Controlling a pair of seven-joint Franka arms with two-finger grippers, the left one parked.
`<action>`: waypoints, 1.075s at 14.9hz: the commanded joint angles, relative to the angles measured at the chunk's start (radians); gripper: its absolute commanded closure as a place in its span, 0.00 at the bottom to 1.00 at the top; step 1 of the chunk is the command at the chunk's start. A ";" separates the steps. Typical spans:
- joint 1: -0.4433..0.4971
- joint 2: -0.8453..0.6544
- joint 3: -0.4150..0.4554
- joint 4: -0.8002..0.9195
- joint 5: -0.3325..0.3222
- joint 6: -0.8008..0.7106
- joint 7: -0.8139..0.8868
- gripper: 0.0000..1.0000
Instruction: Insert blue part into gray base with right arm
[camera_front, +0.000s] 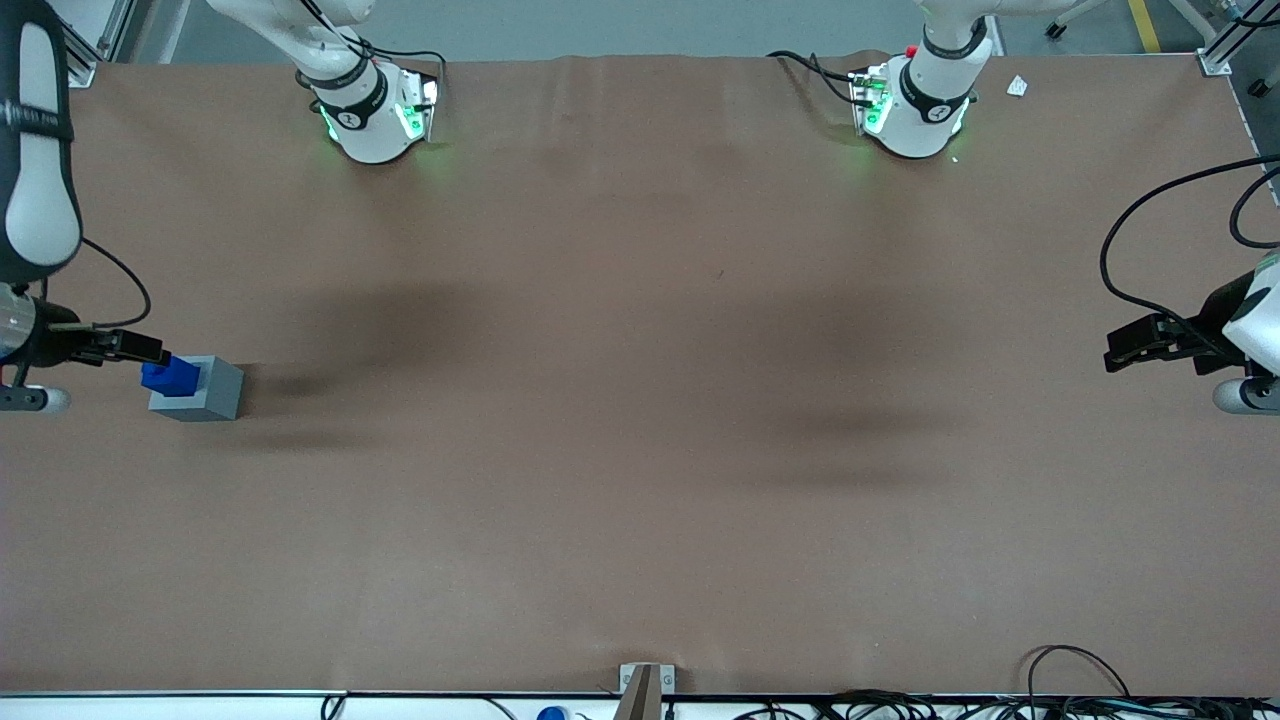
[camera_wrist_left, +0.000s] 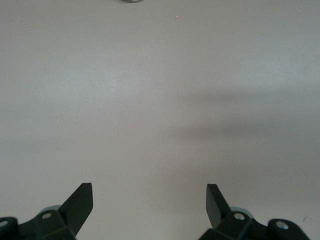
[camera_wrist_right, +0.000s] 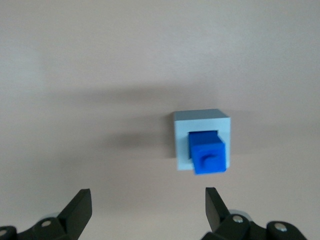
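now, blue part (camera_wrist_right: 207, 154) seated upright in gray base (camera_wrist_right: 202, 120) at the front view's left edge, gripper (camera_wrist_right: 145, 207) spread wide above, holding nothing, no legible writing

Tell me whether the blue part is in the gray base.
In: the blue part stands in the gray base's top recess, released. The open end effector hovers above, apart.

Looks like a robotics lab: two white arm bases (camera_front: 375, 110) glowing green, bolted onto a big brown-covered table (camera_front: 640, 480), loose black cables (camera_front: 1140, 250) everywhere. Right arm's gripper (camera_wrist_right: 147, 212) hanging open above the table.
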 joint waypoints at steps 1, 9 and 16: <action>0.078 -0.098 -0.002 -0.016 0.007 -0.063 0.128 0.00; 0.209 -0.222 0.001 0.079 -0.002 -0.221 0.214 0.00; 0.220 -0.218 0.000 0.196 -0.001 -0.296 0.217 0.00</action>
